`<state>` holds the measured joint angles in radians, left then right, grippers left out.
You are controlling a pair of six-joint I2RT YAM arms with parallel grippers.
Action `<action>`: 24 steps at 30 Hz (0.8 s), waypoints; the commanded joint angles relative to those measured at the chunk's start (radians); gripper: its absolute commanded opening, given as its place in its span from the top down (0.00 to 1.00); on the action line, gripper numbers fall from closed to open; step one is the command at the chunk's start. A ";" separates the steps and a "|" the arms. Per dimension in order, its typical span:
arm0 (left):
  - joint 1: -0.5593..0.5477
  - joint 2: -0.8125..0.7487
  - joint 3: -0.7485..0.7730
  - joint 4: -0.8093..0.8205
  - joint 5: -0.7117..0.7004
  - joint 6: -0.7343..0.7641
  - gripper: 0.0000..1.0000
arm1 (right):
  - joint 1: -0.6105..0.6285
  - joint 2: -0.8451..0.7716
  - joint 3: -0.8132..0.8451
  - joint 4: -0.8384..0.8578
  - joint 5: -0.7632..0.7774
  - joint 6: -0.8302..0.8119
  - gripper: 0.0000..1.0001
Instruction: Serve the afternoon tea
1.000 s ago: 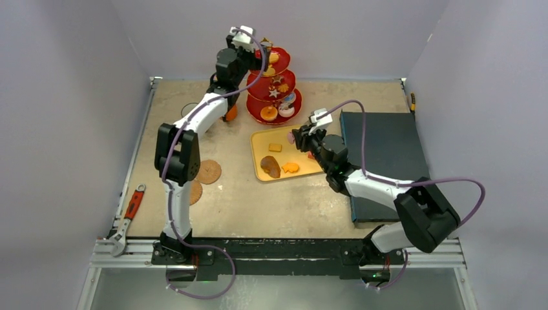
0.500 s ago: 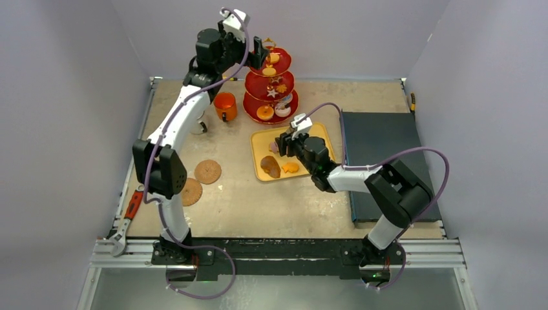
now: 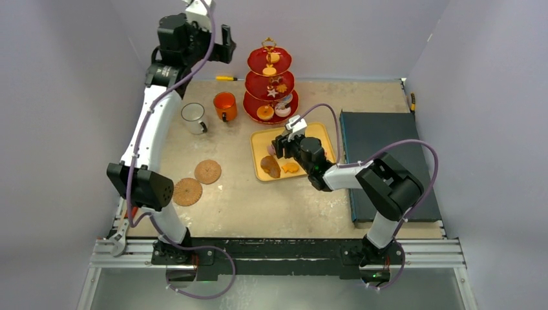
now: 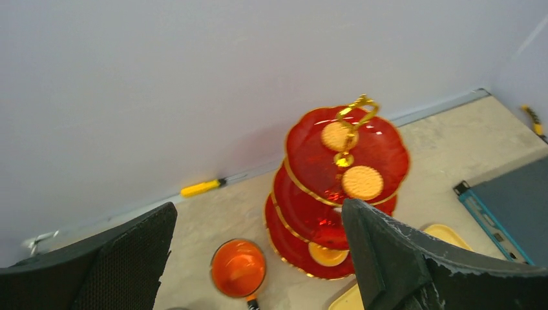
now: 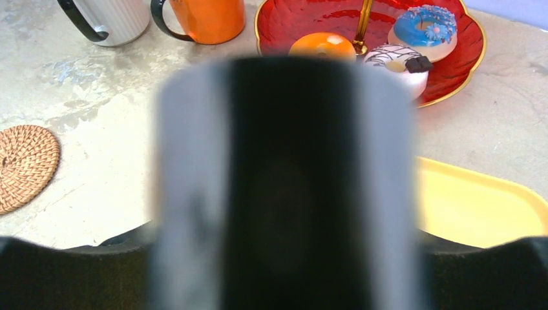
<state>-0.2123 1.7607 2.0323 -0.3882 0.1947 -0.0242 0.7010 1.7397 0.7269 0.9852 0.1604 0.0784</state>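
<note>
Hovering left gripper point(image 3: 224, 44): fingers spread wide with nothing between them. It sits high by the back wall, left of the stand's top and apart from it.
Three-tier stand point(image 4: 304, 161): red with gold rims, upright at the back of the table. In the left wrist view it lies below, nearer the right-hand finger.
Top tier: two round biscuits point(image 4: 362, 182).
Bottom tier: blue donut point(image 5: 424, 24), white donut point(image 5: 395, 61), orange pastry point(image 5: 322, 45).
Right gripper point(image 3: 278, 146): low over the left half of the yellow tray point(image 3: 260, 145). A blurred grey-and-black shape fills its wrist view, so I cannot tell whether it is closed or holding anything.
Tray load: brown croissant point(image 3: 271, 167) and small orange piece point(image 3: 290, 168), just nearside of the right gripper.
Mugs: orange mug point(image 3: 225, 105) and white mug point(image 3: 192, 117), side by side left of the stand.
Coasters: two round brown coasters point(image 3: 208, 171), front left, well apart from the mugs and both grippers.
Other: dark mat point(image 3: 388, 148) at right; wrench point(image 3: 126, 219) at the left edge.
</note>
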 commanded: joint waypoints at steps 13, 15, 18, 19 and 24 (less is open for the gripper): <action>0.123 -0.139 -0.093 -0.066 -0.091 -0.005 0.01 | 0.021 -0.027 0.012 -0.008 0.033 -0.045 0.63; 0.133 -0.143 -0.106 -0.062 -0.088 -0.015 0.01 | 0.022 -0.050 0.003 0.007 0.046 -0.048 0.66; 0.143 -0.154 -0.141 -0.051 -0.084 -0.024 0.01 | 0.022 -0.100 0.017 0.007 0.057 -0.048 0.67; 0.147 -0.156 -0.151 -0.051 -0.083 -0.026 0.01 | 0.022 -0.119 0.028 0.005 0.057 -0.048 0.67; 0.172 -0.159 -0.178 -0.039 -0.069 -0.035 0.01 | 0.022 -0.176 0.133 -0.018 0.049 -0.067 0.68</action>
<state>-0.0650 1.6382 1.8652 -0.4534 0.1181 -0.0349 0.7200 1.6318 0.7479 0.9218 0.1921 0.0433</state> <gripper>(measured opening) 0.993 0.420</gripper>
